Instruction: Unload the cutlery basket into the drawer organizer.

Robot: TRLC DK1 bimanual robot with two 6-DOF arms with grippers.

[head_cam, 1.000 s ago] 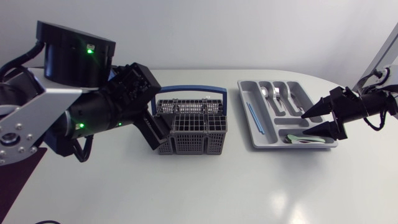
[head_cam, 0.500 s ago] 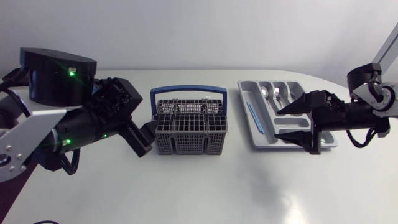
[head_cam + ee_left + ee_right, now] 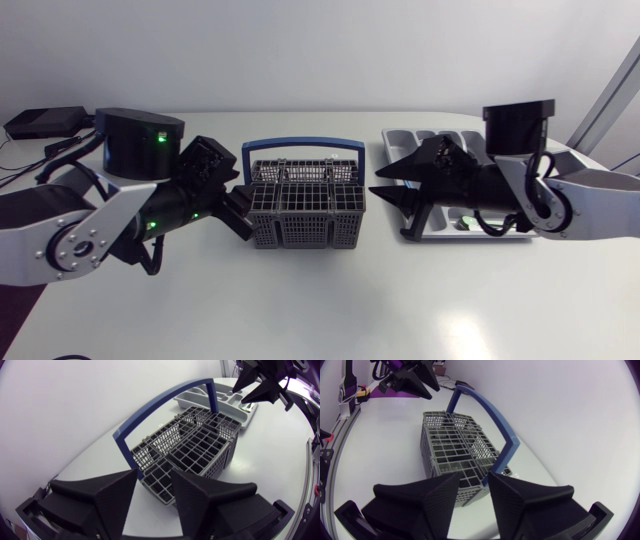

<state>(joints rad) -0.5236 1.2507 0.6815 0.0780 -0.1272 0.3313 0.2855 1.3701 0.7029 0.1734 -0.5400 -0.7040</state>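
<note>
The right hand (image 3: 392, 205), its two black fingers spread apart and holding nothing, now sits in the gap between the cutlery basket (image 3: 305, 205) and the drawer organizer (image 3: 392, 145). Its fingers point left at the basket's right end. A second ago it was out at the organizer's right end. It has since swept left across the tray, and its arm now lies over most of the compartments.

The left hand (image 3: 240, 208) is also spread and empty. It sits just beside the basket's left end, and I cannot tell whether it touches. Its arm has sunk lower and shifted a little to the right while the hand stayed near the same spot.

The grey wire basket stands upright in the middle of the white surface (image 3: 320, 300), with its blue handle (image 3: 303, 143) raised. In both wrist views its grid of cells (image 3: 200, 450) looks empty, with no cutlery standing up.

The organizer lies to the right of the basket, close to it but apart. One pale green piece (image 3: 463, 225) shows in its near compartment, and the rest is hidden under the right arm.

With both hands flanking a basket that looks empty, the unloading seems close to finished. The right hand appears to be coming back to check the basket or to fetch a last piece.
</note>
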